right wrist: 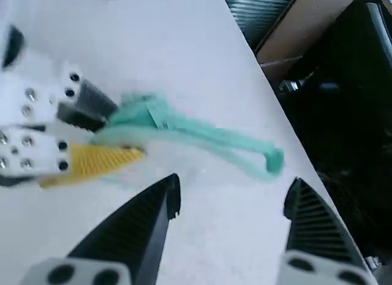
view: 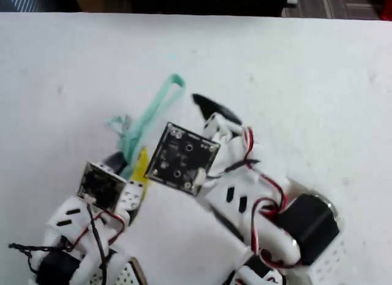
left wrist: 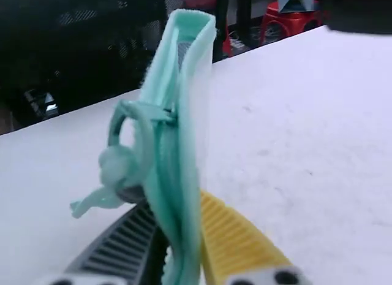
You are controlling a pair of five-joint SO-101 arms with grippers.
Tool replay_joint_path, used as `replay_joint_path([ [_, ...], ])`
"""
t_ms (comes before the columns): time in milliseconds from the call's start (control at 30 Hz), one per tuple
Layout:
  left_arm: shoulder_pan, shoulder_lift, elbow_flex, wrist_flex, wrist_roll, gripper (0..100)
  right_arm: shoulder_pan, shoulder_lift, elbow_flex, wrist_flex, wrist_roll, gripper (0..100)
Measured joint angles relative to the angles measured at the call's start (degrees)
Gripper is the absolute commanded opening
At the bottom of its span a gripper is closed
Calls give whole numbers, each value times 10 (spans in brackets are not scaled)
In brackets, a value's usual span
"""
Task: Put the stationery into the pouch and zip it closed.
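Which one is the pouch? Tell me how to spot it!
Look at the big white table, near its middle. The left hand, with one yellow finger and one grey one, pinches one end of the pouch. The pouch is long, thin and mint-green, and it is the only green thing on the table.

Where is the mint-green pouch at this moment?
In the high view the pouch sits left of centre on the table, one end clamped in the left claw, with the open right claw just beside it.
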Motion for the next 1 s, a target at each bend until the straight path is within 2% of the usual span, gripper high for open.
replay_joint_path([
  [133, 64, -4, 53, -55, -49, 23, -4, 19, -44, 15, -59, 186],
  [233, 110, -4, 89, -91, -76, 26, -11, 43, -84, 47, -76, 132],
  [367, 149, -4, 122, -114, -80, 33, -12, 79, -140, 88, -91, 153],
  [567, 153, -4, 132, -114, -80, 152, -12, 160, -164, 113, -129, 173],
  [867, 156, -3, 163, -113, -76, 151, -10, 191, -34, 114, -134, 173],
  [1000, 144, -2, 182, -146, -74, 151, 35, 189, 23, 114, -134, 173],
])
